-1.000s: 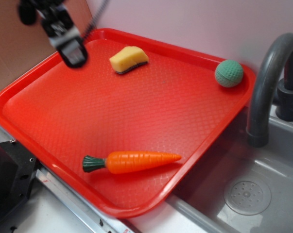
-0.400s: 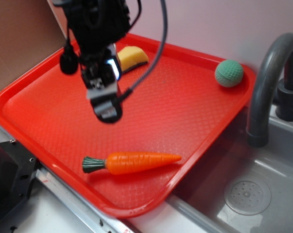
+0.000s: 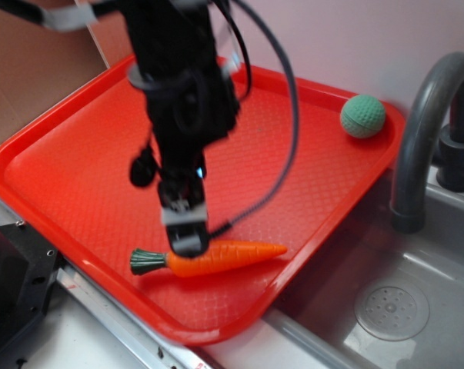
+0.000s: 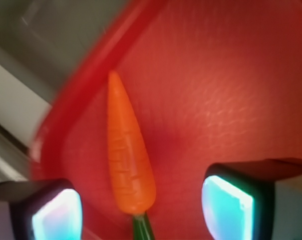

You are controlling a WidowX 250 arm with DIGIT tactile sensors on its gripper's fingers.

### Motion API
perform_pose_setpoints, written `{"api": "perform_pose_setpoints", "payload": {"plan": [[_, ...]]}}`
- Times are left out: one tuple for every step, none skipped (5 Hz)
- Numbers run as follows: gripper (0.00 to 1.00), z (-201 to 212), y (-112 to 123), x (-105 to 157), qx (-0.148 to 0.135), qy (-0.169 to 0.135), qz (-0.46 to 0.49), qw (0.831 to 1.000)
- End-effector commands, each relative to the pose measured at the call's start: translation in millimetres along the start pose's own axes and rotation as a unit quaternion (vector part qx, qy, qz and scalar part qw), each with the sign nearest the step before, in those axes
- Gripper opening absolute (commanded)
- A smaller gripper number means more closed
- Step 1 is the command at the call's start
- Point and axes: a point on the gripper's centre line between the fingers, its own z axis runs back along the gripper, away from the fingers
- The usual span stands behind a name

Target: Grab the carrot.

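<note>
Above carrot (image 3: 216,257), end effector (image 3: 186,240) wide apart.

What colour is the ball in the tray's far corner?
Green; the ball shows best in the exterior view.

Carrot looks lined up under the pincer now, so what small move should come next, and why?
Probably lower straight down, then close. In the wrist view the carrot lies between the open fingers, nearer the left one, its stem end toward the camera. The pincer hangs just over its thick end on the tray, not yet gripping.
</note>
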Motion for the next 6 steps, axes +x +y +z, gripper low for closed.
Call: {"api": "perform_pose_setpoints", "payload": {"plan": [[1.0, -31.7, -15.7, 2.6, -0.007, 0.018, -0.036, 0.999], [1.0, -54.8, -25.9, -4.1, -0.01, 0.047, -0.053, 0.997], [1.0, -61.8, -23.8, -3.7, -0.002, 0.06, -0.049, 0.997], [0.0, -59.3, -23.5, -3.4, 0.016, 0.058, -0.036, 0.998], [0.0, -52.3, -17.7, -5.2, 0.022, 0.052, -0.019, 0.998], [0.0, -34.0, -3.0, -5.7, 0.037, 0.035, 0.014, 0.999]]}}
